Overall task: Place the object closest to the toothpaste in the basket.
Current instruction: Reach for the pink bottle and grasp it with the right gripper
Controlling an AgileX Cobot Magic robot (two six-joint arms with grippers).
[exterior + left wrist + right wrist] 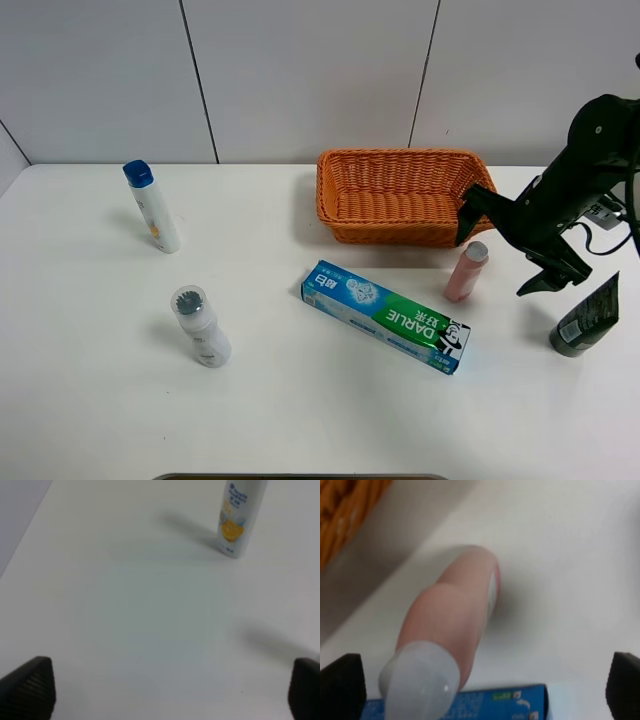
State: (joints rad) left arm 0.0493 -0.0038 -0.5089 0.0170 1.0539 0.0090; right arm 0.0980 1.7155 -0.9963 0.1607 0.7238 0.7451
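Over the table's left side, the left gripper (167, 690) hangs with jaws spread, near a blue-capped bottle (152, 207). Mid-table lies the toothpaste box (386, 315). The pink tube (466, 271) stands just beside its right end, in front of the basket (400, 195), between the right gripper's (490, 266) parted jaws, untouched.

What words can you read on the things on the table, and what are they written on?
"DARLIE": on the green part of the toothpaste box.
Chinese characters on the same box: "好来" beside DARLIE, "超白" on the blue end.
Print on the blue-capped bottle, the grey-capped bottle and the dark tube: blurred or too small to read.
Pink bottle: no text shows.
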